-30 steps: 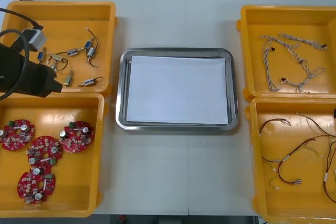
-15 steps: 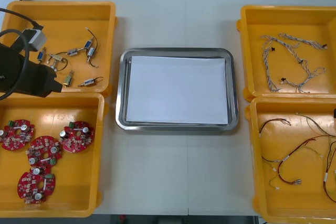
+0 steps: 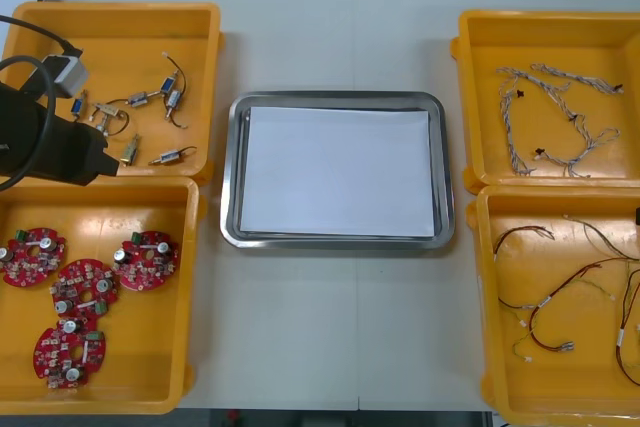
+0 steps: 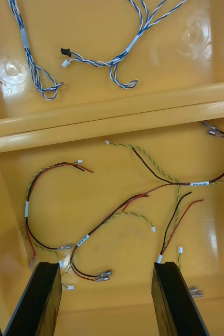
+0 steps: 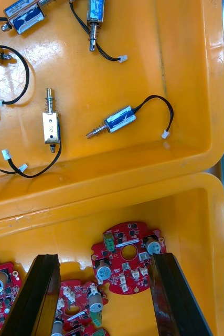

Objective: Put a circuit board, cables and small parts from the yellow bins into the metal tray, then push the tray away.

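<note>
Your left pincer [image 5: 102, 261] hangs wide open with nothing in it, above the yellow bin [image 5: 195, 231] of round red boards. The circuit board [image 5: 128, 258] you want lies flat just past the fingertips, in line with the gap between them. Expect it to be light and stiff, with fragile parts standing up from its face (the silver cans especially). I would close on the bare rim, across a full width, not on anything soldered. It is round, so it has no long axis, and its component side faces up. Any width will do, but pick one clear of the neighbouring board [image 5: 75, 307], which seems to touch its edge.

Farther out from the fingertips, over the bin wall, lie the small metal parts [image 5: 119, 119]. The nearest has a blue body and lies slanted to the line between your fingers. Its pin end points toward the other parts and its black lead curls toward the tray-side wall. It is smooth and likely to slip, so grip across the body.

Your right pincer [image 4: 106, 268] is also spread wide and empty, over the red and yellow cables [image 4: 143, 199]. These are limp and tangle easily, so take 1 mid-run.

The metal tray [image 3: 335, 99] sits on the desk [image 3: 330, 327], inboard of both pincers.
</note>
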Action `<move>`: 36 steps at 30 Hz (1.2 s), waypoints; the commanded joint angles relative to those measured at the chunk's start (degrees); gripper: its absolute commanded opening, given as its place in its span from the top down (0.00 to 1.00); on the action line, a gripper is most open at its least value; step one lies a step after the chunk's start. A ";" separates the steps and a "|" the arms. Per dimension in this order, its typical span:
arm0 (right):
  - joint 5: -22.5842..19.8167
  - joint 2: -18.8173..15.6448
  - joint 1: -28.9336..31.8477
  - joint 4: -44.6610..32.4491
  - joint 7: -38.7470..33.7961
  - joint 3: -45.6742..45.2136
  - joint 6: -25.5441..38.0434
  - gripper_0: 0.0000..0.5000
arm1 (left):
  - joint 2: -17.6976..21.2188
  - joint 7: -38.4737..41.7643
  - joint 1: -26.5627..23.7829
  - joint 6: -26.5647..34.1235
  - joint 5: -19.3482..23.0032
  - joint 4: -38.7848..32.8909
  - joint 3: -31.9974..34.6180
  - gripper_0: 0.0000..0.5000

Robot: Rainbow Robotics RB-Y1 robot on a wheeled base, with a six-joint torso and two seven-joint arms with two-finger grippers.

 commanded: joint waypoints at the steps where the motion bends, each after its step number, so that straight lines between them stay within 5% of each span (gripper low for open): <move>1: -0.24 -2.05 0.25 -1.31 0.77 -1.57 0.15 0.00 | -0.75 -5.83 0.88 0.37 -0.50 -1.90 0.50 0.00; 36: -0.24 -2.05 0.25 -1.31 0.77 -1.57 0.15 0.00 | -2.42 -5.83 2.02 0.37 0.03 -1.72 0.50 0.00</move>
